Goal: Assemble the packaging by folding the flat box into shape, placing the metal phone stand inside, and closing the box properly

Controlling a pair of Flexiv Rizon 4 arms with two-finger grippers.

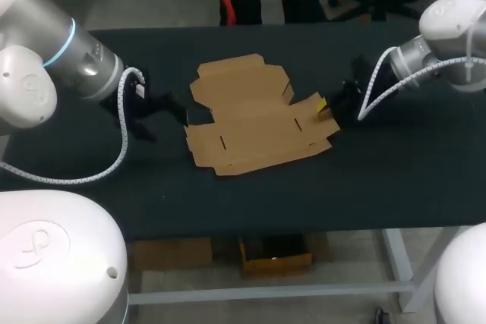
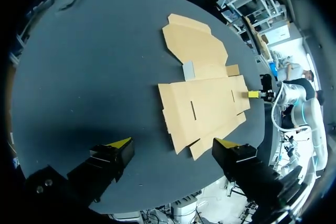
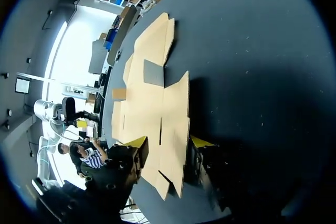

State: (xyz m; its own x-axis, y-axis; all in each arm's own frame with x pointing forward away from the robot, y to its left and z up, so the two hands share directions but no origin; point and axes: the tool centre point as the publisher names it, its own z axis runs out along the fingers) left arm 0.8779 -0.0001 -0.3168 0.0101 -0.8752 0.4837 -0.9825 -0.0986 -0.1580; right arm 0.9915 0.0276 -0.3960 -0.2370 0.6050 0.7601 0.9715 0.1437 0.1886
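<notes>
A flat, unfolded brown cardboard box (image 1: 254, 115) lies in the middle of the black table, also in the left wrist view (image 2: 202, 90) and the right wrist view (image 3: 149, 103). My right gripper (image 1: 323, 106) sits at the box's right-hand flap. In its own view the fingers (image 3: 169, 142) stand apart with that flap's edge between the yellow tips, so it is open. My left gripper (image 1: 152, 111) hovers over bare table left of the box, fingers wide open (image 2: 173, 141) and nothing between them. No phone stand shows in any view.
The black tabletop (image 1: 395, 180) stretches around the cardboard on all sides, and its front edge (image 1: 304, 229) runs below the box. A white coiled cable (image 1: 106, 168) hangs from my left arm over the table, and another (image 1: 376, 85) loops off my right arm.
</notes>
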